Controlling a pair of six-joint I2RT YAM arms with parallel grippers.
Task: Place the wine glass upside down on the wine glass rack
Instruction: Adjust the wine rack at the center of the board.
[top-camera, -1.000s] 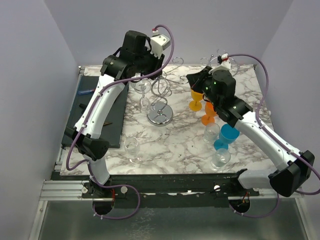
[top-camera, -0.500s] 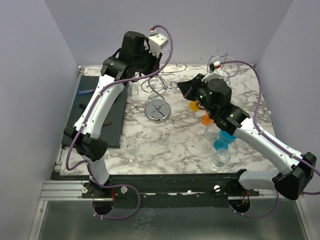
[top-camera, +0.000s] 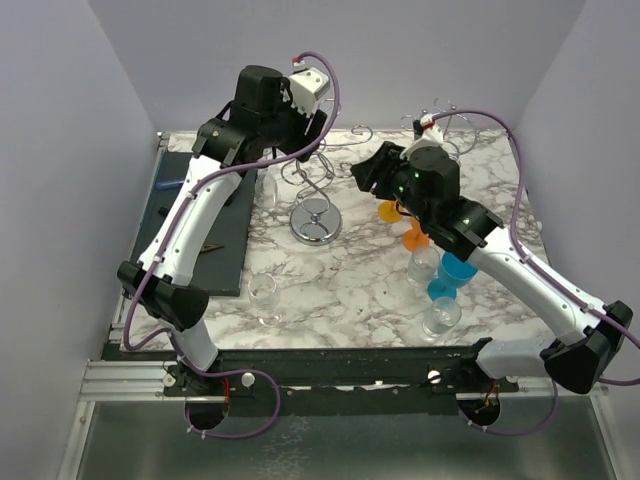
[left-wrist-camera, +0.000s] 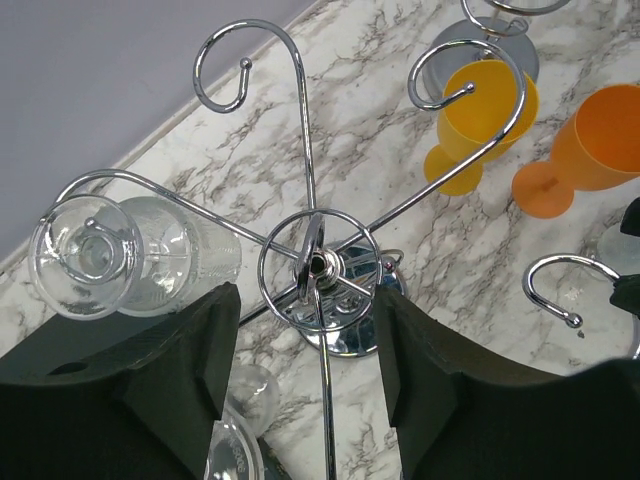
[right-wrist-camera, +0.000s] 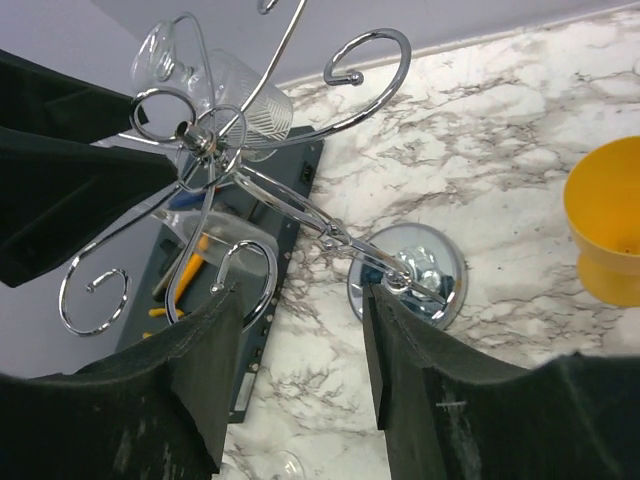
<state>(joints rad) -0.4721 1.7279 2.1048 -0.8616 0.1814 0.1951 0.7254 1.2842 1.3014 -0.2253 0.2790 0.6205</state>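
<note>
A clear wine glass (left-wrist-camera: 150, 262) hangs upside down from an arm of the chrome wine glass rack (left-wrist-camera: 318, 266), foot uppermost; it also shows in the top view (top-camera: 266, 187) and the right wrist view (right-wrist-camera: 235, 100). My left gripper (left-wrist-camera: 310, 385) hovers just above the rack's hub, open, its fingers (left-wrist-camera: 195, 375) either side of the centre rod and touching nothing. My right gripper (right-wrist-camera: 300, 395) is open too, beside the rack's leaning stem and round base (right-wrist-camera: 408, 272). From above, the left gripper (top-camera: 298, 150) is over the rack (top-camera: 315, 222) and the right gripper (top-camera: 362, 175) is at its right.
A yellow goblet (left-wrist-camera: 482, 112) and an orange goblet (left-wrist-camera: 598, 142) stand right of the rack. A blue cup (top-camera: 457, 272) and clear glasses (top-camera: 440, 316) sit front right, another glass (top-camera: 263, 294) front left. A second rack (top-camera: 441, 124) is at the back, a dark mat (top-camera: 190, 225) on the left.
Both grippers have opened. The rack, tilted a second ago, stands upright, and the wine glass hangs free on its arm. The right gripper shifted a little left and toward the front.
</note>
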